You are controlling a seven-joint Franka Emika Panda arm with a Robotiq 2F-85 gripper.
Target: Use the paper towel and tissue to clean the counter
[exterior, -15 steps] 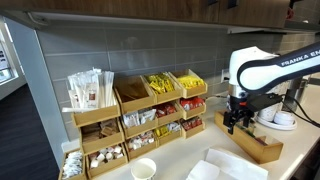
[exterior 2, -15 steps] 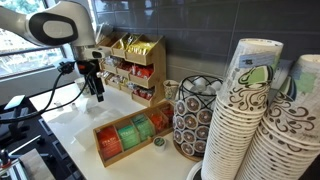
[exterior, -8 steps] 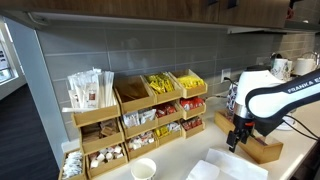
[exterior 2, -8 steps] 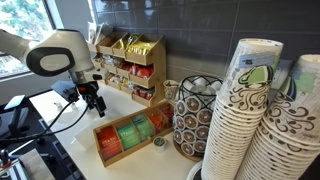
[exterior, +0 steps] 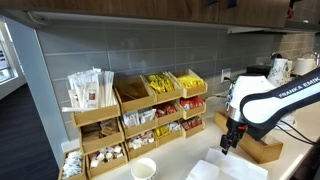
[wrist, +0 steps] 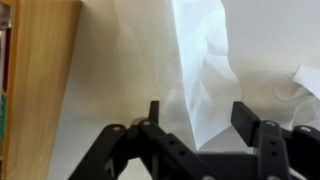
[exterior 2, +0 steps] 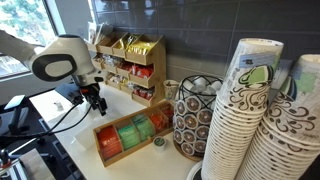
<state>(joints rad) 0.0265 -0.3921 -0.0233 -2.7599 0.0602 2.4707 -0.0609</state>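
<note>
My gripper (exterior: 227, 141) hangs open and empty just above the pale counter (exterior: 175, 158); it also shows in an exterior view (exterior 2: 97, 103) and in the wrist view (wrist: 200, 115). A white paper towel (wrist: 205, 70) lies flat on the counter (wrist: 120, 80) right below and between the open fingers. In an exterior view the white paper (exterior: 235, 166) lies at the front of the counter, just below the gripper. A crumpled white tissue (wrist: 306, 85) shows at the right edge of the wrist view.
Tiered wooden condiment racks (exterior: 140, 115) stand against the tiled wall. A wooden tea-bag box (exterior 2: 130, 135) sits close beside the gripper. A paper cup (exterior: 144, 168), a wire pod holder (exterior 2: 195, 115) and stacks of paper cups (exterior 2: 260, 120) are nearby.
The arm has swung away from the wooden box and come down toward the white paper on the counter. The gripper stays open.
</note>
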